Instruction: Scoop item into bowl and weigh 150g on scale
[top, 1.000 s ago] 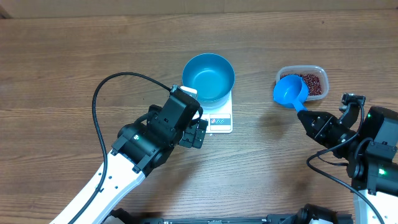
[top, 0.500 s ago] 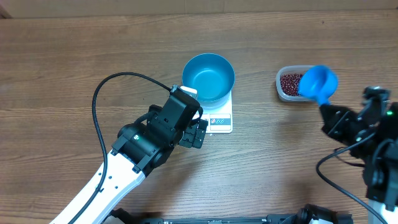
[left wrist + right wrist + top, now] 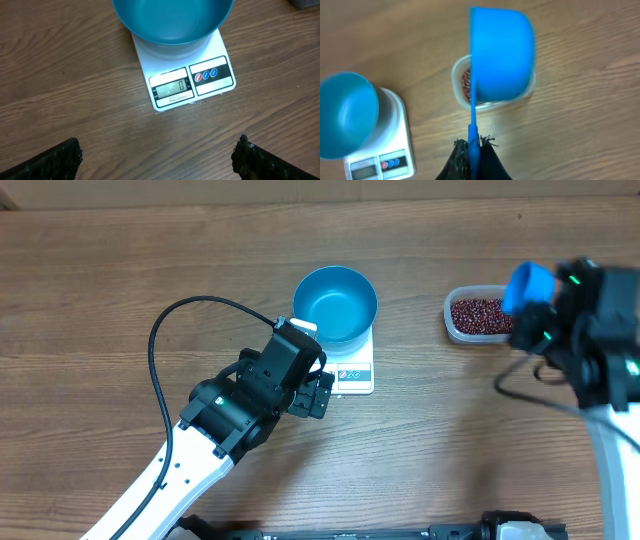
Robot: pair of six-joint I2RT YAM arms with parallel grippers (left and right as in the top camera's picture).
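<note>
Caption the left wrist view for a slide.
Empty blue bowl on the white scale reading zero, open fingers below.

Bare table (image 3: 110, 270) lies open at upper left and between bowl (image 3: 335, 305) and tub (image 3: 478, 317). The left gripper (image 3: 320, 394) blocks the scale's (image 3: 356, 372) lower-left side; the scoop (image 3: 527, 285) hangs over the tub's right end.

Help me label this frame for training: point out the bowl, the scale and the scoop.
bowl (image 3: 335, 302), overhead view, inside bottom.
scale (image 3: 352, 372), overhead view, front strip with buttons.
scoop (image 3: 502, 55), right wrist view, outside of its cup.
</note>
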